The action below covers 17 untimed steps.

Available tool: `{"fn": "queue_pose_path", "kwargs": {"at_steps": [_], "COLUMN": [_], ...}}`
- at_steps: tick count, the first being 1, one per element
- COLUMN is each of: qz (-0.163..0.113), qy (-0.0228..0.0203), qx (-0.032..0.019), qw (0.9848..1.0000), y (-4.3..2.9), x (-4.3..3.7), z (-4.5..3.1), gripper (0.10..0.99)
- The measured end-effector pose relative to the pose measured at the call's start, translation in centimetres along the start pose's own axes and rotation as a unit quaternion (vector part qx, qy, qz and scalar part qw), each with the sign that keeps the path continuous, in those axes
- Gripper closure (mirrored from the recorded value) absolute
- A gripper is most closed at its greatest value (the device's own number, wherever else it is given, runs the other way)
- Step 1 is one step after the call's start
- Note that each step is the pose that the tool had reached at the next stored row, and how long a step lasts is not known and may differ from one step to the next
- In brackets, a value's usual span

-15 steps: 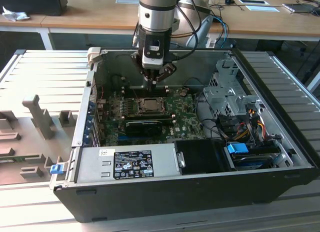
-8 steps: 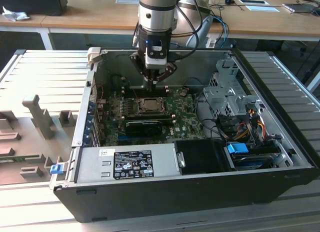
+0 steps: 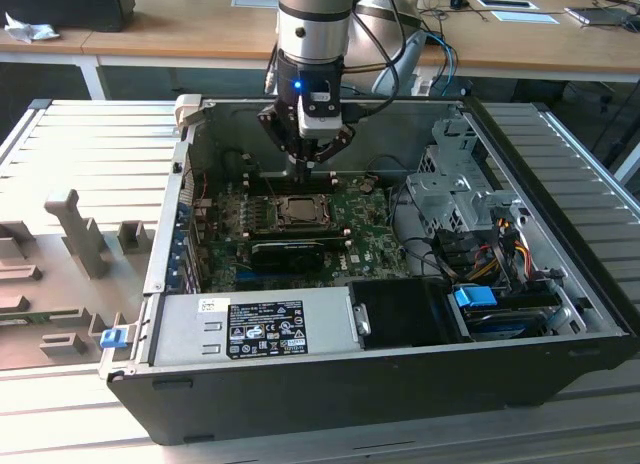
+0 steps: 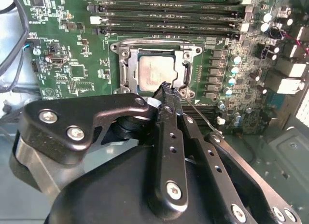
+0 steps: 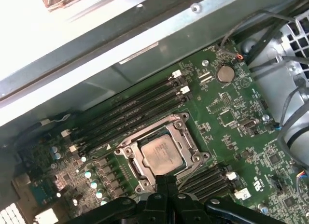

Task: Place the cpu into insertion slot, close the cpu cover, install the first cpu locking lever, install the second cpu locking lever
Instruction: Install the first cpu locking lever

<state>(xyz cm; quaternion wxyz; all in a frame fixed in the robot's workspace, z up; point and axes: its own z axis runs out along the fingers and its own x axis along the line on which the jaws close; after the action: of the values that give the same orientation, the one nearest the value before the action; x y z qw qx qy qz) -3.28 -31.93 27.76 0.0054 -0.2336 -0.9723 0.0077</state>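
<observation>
Second wrist view: I see the gripper [image 4: 166, 87] pressed together on nothing, its tip at the edge of the cpu cover [image 4: 125, 69]; the cpu [image 4: 153, 72] lies in the insertion slot [image 4: 179, 69], framed by that lowered cover.

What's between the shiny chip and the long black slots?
In the first wrist view, the grey rim of the cpu cover lies between the cpu and the memory slots.

No legible print; white label [image 3: 222, 306], black label [image 3: 277, 331] on power supply [image 3: 325, 319] (perhaps certification marks).
</observation>
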Motion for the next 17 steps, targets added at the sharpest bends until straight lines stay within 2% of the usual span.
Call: {"fn": "queue_pose_path", "kwargs": {"at_steps": [6, 9, 15, 17], "qz": [-0.033, -0.054, -0.094, -0.114], "qy": [-0.0006, -0.001, -0.0018, -0.0021], "qx": [0.0003, 0.0004, 0.0006, 0.0007], "qw": [0.9994, 0.9985, 0.9955, 0.9935], "y": [0.0, 0.0, 0.0, 0.0], "x": [0.0, 0.0, 0.0, 0.0], "z": [0.0, 0.0, 0.0, 0.0], "gripper": [0.98, 0.98, 0.98, 0.98]}}
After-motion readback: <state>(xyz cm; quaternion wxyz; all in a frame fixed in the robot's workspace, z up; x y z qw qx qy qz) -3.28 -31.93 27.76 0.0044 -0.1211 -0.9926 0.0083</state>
